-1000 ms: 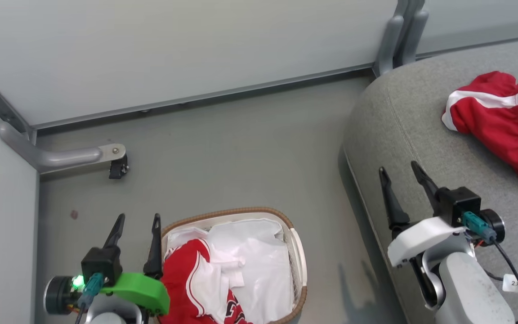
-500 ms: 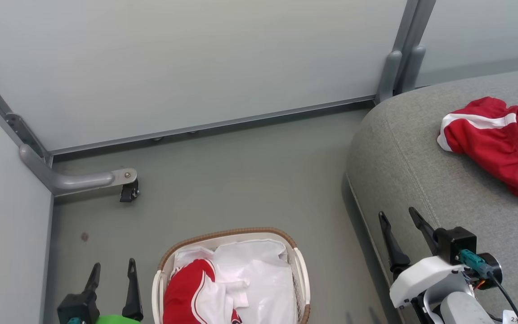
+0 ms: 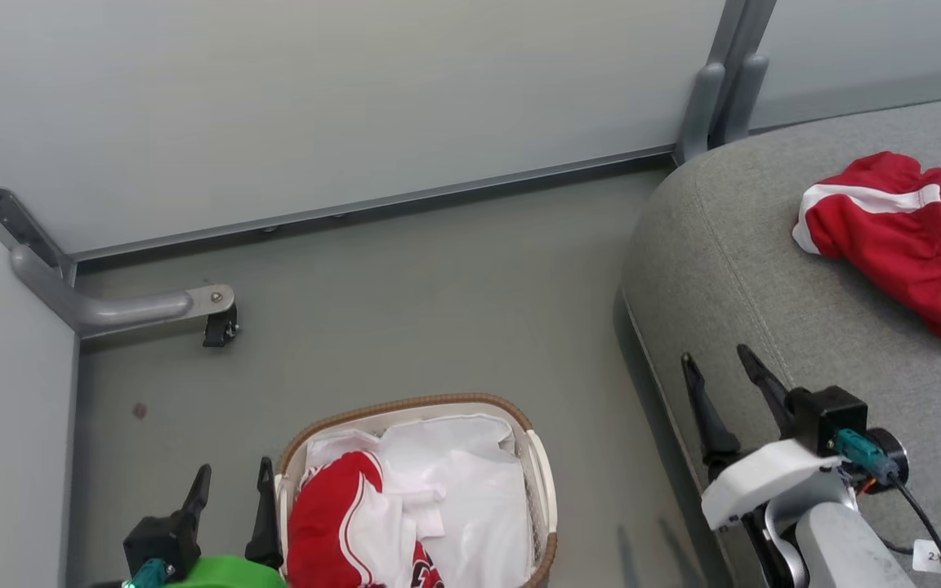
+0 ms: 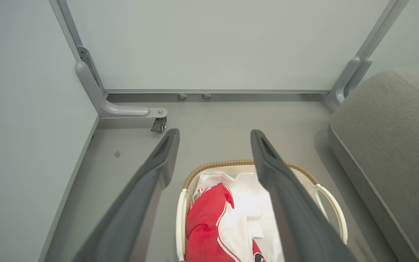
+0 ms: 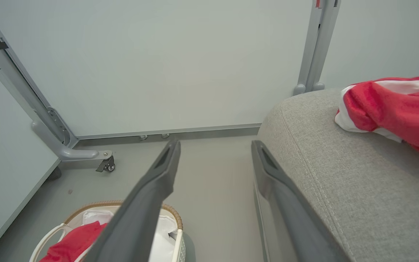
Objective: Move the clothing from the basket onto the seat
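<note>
Soft, light red jersey [image 3: 325,523] is lying bunched in the left half of the basket [image 3: 405,403], shorts [image 3: 903,237] are lying on the seat [image 3: 732,269], left claw [image 3: 235,467] and right claw [image 3: 714,354] are both gaping empty, so pinching a raised red fold is looking best.

Open floor [image 3: 438,310] between basket [image 3: 405,402] and seat [image 3: 732,269]

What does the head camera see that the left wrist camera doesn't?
Head camera's extras: red shorts lying on the seat, and the open right gripper. Left wrist camera's extras: hardly anything new, just a close look along the fingers of the open left gripper. Both: the basket with a red jersey inside, the seat's rounded corner, and the wheeled wall foot.
</note>
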